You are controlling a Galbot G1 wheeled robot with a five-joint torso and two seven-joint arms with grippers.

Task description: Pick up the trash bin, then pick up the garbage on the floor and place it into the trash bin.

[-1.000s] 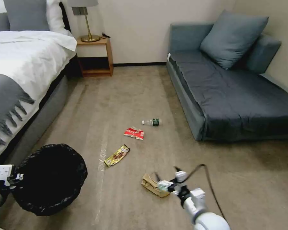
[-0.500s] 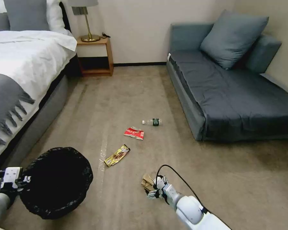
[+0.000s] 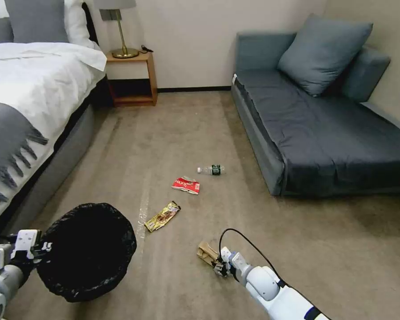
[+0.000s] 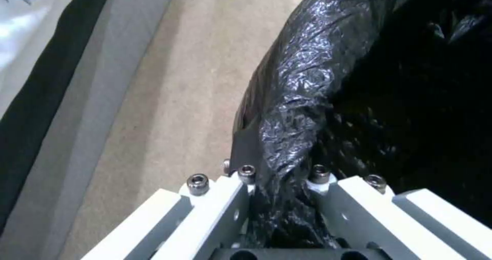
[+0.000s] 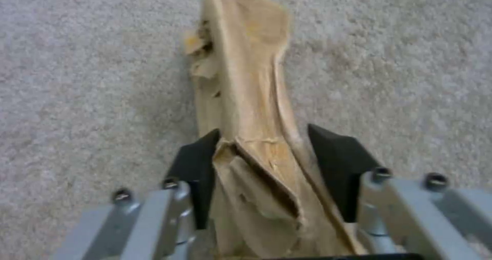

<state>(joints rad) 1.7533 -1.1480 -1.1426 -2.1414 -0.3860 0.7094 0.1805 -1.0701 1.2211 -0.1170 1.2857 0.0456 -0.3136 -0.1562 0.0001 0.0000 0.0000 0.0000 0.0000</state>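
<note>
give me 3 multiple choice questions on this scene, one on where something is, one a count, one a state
1. Where does the bottle lie?
A. on the bed
B. on the carpet near the sofa
C. in the bin

2. How many pieces of litter are on the floor?
A. two
B. four
C. six

3. What is the right gripper doing?
A. closing on the paper bag
B. hanging open in the air
C. holding the bin

Answers:
1 B, it lies on the carpet by the sofa.
2 B, bottle, red packet, gold wrapper, paper bag.
3 A, its pads flank the bag; the left gripper clamps the bin's rim.
</note>
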